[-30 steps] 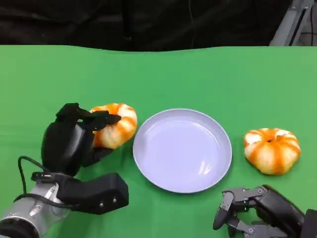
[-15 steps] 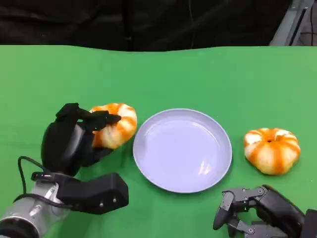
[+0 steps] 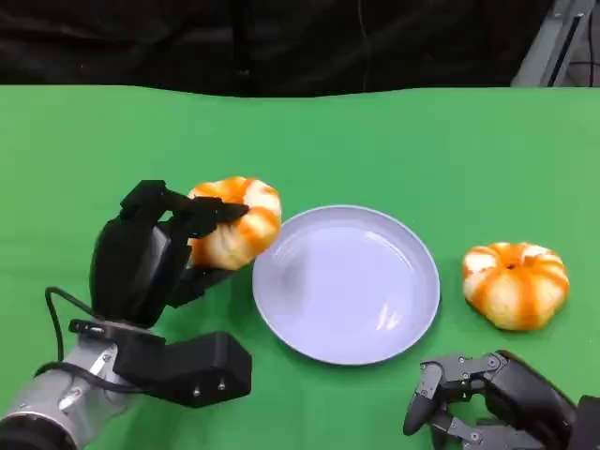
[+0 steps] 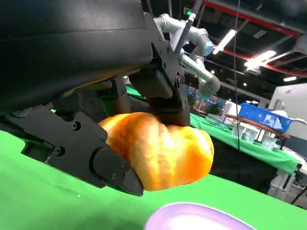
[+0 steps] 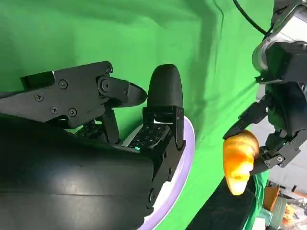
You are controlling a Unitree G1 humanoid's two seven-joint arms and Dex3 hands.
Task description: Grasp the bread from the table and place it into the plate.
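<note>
My left hand (image 3: 150, 258) grips an orange-and-white round bread (image 3: 234, 222) and holds it a little above the green table, just left of the lavender plate (image 3: 345, 283). In the left wrist view the bread (image 4: 160, 155) sits between the black fingers (image 4: 103, 160), clear of the cloth, with the plate's rim (image 4: 192, 220) below it. In the right wrist view the held bread (image 5: 240, 160) hangs beyond the plate's edge (image 5: 184, 165). My right hand (image 3: 487, 398) rests low at the front right, fingers curled, holding nothing.
A second orange-and-white bread (image 3: 515, 283) lies on the table to the right of the plate. The green cloth (image 3: 375, 141) stretches bare behind the plate up to a dark back edge.
My left hand has lifted the bread off the table and carried it slightly right, closer to the plate's rim. The right hand has not moved.
</note>
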